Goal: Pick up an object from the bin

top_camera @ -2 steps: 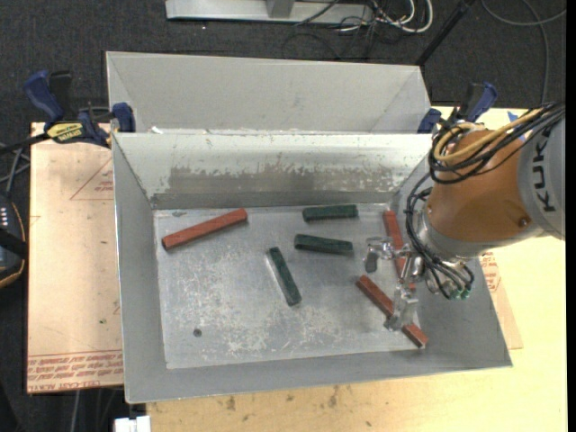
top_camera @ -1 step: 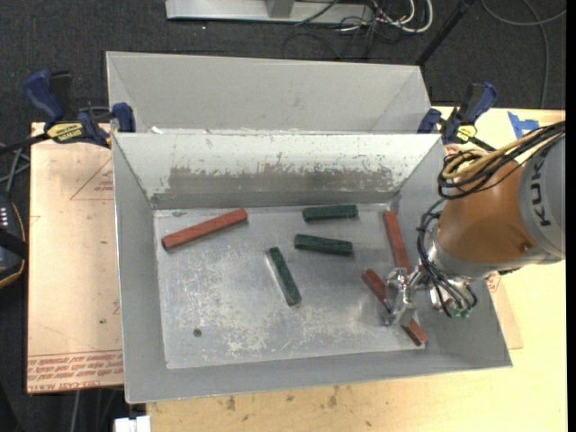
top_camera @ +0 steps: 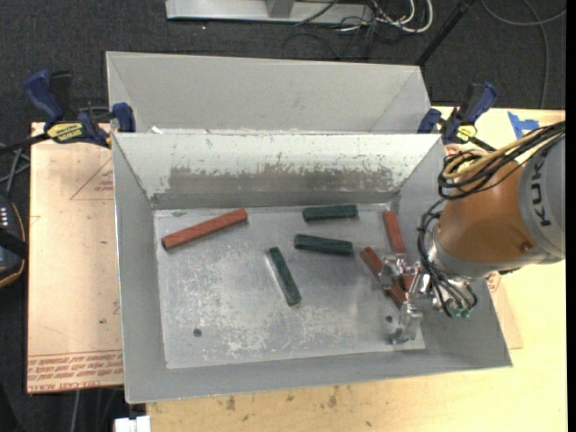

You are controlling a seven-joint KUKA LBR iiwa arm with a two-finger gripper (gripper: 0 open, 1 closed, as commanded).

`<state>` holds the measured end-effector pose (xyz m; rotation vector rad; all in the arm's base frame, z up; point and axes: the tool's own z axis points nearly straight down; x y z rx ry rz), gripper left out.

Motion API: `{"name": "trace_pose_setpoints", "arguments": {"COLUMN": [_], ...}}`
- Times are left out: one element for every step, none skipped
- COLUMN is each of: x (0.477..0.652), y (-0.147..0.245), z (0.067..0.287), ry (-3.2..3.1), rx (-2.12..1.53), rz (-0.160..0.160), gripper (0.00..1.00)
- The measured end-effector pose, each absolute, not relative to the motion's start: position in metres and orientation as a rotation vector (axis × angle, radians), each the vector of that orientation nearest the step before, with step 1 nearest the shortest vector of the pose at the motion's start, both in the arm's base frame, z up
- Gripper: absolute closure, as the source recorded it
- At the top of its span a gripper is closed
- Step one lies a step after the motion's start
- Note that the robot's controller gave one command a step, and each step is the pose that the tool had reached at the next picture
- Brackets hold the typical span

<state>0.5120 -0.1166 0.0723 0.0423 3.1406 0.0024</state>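
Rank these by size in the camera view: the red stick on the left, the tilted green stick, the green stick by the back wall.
1. Red stick on the left: longest.
2. Tilted green stick and green stick by the back wall: too alike to rank.

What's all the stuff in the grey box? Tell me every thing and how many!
Green sticks: 3, dark green, middle of the bin: one at the back, one just in front of it, one slanted further left.
Red sticks: 3 that I can count, red-brown: a long one back left, one along the right wall, a short one just in front of that.
Speck: 1, dark, front left floor; too small to tell what.
Bin: 1, grey metal.
Gripper: 1, silver, front right corner of the bin.
Arm: 1, orange-brown cover with cables, reaching in from the right.
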Motion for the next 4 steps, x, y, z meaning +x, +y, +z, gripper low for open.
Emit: {"name": "trace_pose_setpoints", "arguments": {"x": [0.512,0.524,0.573,0.572], "y": [-0.117,-0.122,-0.152,-0.151], "z": [0.072,0.072,0.071,0.07], "ry": [3.14,3.145,3.138,3.142], "rx": [0.042,-0.037,0.089,0.087], "rz": [0.002,0.005,0.003,0.006], "gripper": [0.0,0.0,1.0,0.0]}}
